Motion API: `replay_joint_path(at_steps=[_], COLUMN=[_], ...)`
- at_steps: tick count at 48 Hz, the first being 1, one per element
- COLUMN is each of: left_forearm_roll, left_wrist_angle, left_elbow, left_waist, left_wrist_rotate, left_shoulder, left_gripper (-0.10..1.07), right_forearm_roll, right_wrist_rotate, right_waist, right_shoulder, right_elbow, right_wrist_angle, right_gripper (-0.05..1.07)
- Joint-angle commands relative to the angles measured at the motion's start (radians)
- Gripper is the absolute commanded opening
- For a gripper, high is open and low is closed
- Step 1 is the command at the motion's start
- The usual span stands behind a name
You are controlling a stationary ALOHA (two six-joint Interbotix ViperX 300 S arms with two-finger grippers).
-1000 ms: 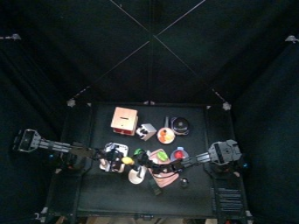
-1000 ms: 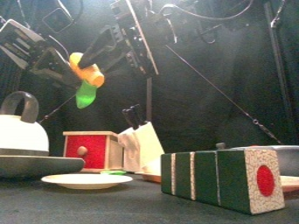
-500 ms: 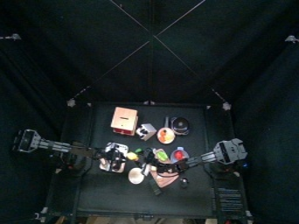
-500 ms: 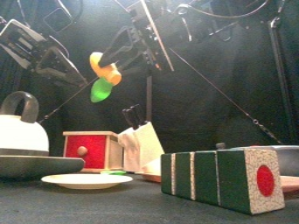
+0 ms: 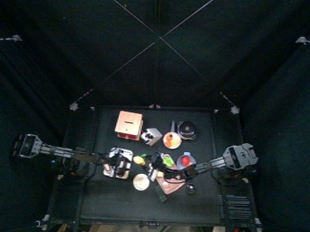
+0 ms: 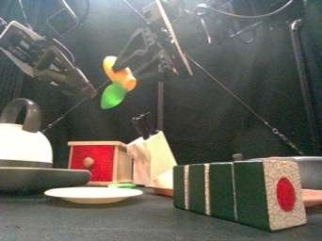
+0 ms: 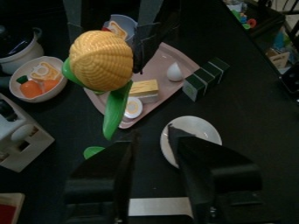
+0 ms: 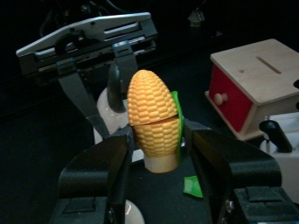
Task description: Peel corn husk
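A yellow corn cob (image 8: 153, 109) stands upright in the right wrist view, its base clamped between my right gripper's (image 8: 156, 144) jaws. In the front view the cob (image 6: 117, 68) hangs high above the table, with a green husk leaf (image 6: 113, 95) drooping below it. In the left wrist view the cob (image 7: 101, 59) is close ahead, and the husk (image 7: 114, 112) runs down past one jaw of my left gripper (image 7: 152, 142). Its jaws stand apart with nothing between them.
On the table are a white kettle (image 6: 22, 137), a red and wood box (image 6: 98, 160), a white plate (image 6: 90, 195) and a green block with a red dot (image 6: 246, 192). A pink tray (image 7: 162, 59) and a bowl (image 7: 41, 77) of orange pieces lie below.
The cob and husk have moved right and slightly up with my right gripper. In the last half second they hardly shifted.
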Motion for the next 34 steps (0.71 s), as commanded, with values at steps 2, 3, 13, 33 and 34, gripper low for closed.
replay_joint_path(at_steps=[2, 3, 13, 33, 34], left_forearm_roll=[-0.003, -0.003, -0.017, -0.021, -0.021], left_wrist_angle=[-0.015, -0.021, -0.121, -0.149, -0.149], left_elbow=[-0.015, -0.015, -0.014, -0.051, -0.055], left_waist=[0.018, 0.021, 0.054, 0.058, 0.06], left_wrist_rotate=[-0.002, -0.003, -0.003, -0.002, -0.002], left_shoulder=[-0.003, -0.002, 0.017, 0.115, 0.12], left_gripper=[0.89, 0.89, 0.89, 0.88, 0.88], right_forearm_roll=[-0.003, -0.003, -0.005, -0.008, -0.008], right_wrist_rotate=[0.002, 0.002, 0.002, 0.002, 0.002], right_waist=[0.002, 0.002, 0.002, 0.005, 0.005], right_shoulder=[-0.044, -0.044, -0.044, -0.046, -0.044], right_elbow=[-0.011, -0.012, -0.017, -0.018, -0.018], right_wrist_angle=[0.006, 0.008, 0.008, 0.008, 0.008], right_gripper=[0.56, 0.56, 0.56, 0.56, 0.56])
